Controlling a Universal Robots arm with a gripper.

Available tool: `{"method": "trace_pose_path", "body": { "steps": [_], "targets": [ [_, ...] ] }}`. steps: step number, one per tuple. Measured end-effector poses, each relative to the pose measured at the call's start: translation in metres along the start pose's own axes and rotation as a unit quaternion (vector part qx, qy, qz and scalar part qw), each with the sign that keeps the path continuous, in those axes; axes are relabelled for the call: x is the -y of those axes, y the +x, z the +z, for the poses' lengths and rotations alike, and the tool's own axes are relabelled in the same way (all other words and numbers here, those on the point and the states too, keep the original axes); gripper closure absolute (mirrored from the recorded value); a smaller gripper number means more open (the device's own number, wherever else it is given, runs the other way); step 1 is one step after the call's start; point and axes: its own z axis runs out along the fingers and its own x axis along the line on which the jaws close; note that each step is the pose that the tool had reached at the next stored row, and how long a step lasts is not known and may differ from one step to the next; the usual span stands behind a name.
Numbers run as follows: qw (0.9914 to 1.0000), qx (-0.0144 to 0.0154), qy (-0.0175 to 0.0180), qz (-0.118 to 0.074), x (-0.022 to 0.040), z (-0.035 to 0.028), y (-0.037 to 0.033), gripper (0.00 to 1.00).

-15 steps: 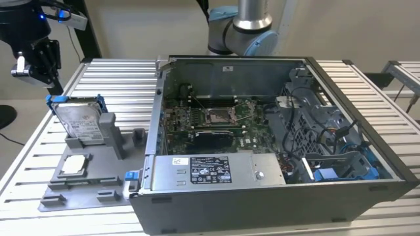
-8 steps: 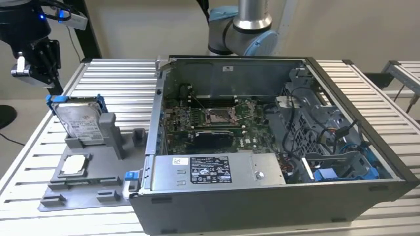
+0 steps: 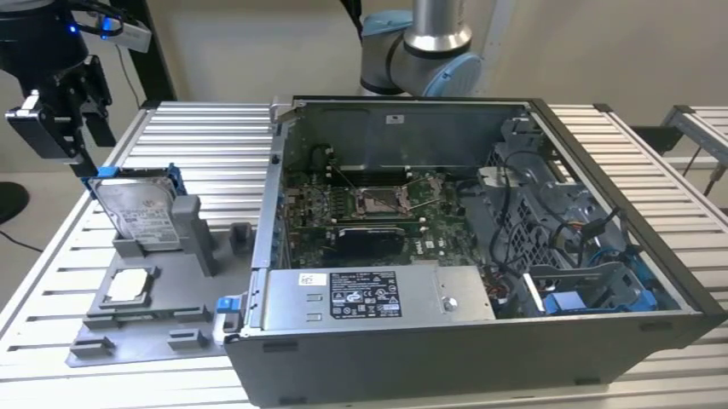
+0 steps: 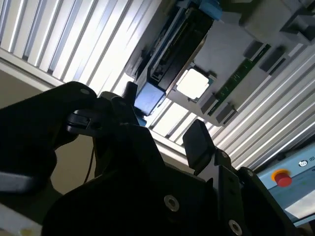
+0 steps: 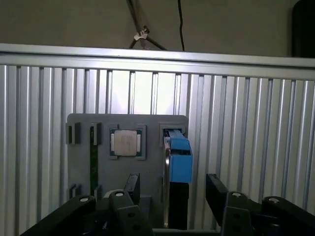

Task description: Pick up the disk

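Slatted table (image 3: 205,136): grey tray (image 3: 170,317) w/ disk (image 3: 139,213) upright in slot; gripper (image 5: 172,186) spread wide above.

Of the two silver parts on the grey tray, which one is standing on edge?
The disk, the larger part with blue rails, stands upright on its edge; the small square chip lies flat beside it.

The disk (image 3: 136,209) stands on the tray (image 3: 148,331), seemingly behind the chip (image 3: 129,284), beside the case (image 3: 455,351).
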Motion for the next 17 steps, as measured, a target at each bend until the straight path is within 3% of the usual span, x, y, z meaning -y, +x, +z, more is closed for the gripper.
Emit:
{"method": "trace_pose_path", "body": {
  "steps": [11,17],
  "targets": [
    [1.0,0.0001,0.0,0.0,0.0,0.0004,0.0,0.0],
    [1.0,0.0,0.0,0.0,0.0001,0.0088,-0.0002,0.0]
  ]
}}
